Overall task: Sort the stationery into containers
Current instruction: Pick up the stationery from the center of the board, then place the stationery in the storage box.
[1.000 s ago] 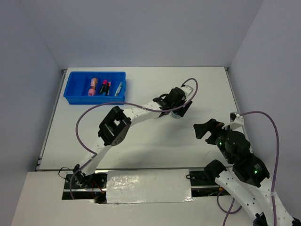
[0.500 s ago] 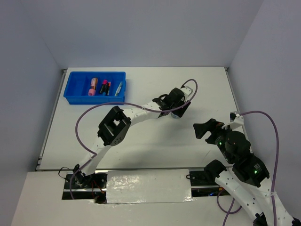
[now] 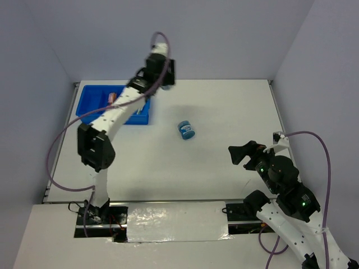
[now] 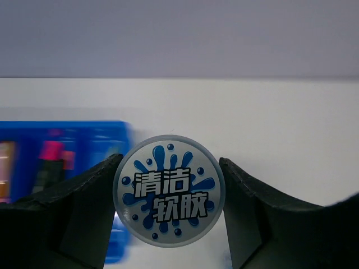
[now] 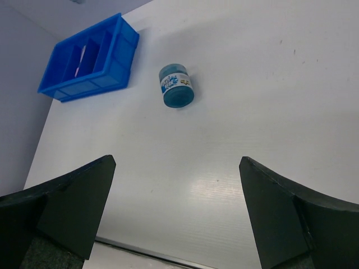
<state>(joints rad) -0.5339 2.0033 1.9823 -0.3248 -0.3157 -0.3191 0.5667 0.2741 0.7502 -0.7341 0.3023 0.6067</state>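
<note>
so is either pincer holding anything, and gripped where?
Left pincer holds a round blue jar, clamped across opposite sides of its round wall, labelled end left uncovered. Right pincer is open and empty.

Left arm point(image 3: 115, 115) stretched far forward, elbow joint low on the left, wrist raised high near the middle. Left gripper point(image 4: 168, 193) clamped on a round blue jar point(image 4: 168, 174), one finger pressed against each side, jar's printed face towards the wrist camera. Right arm point(image 3: 286, 188) folded back near its base, near right. Right gripper point(image 5: 175, 185) angled forward-left and down, jaws spread wide.
</note>
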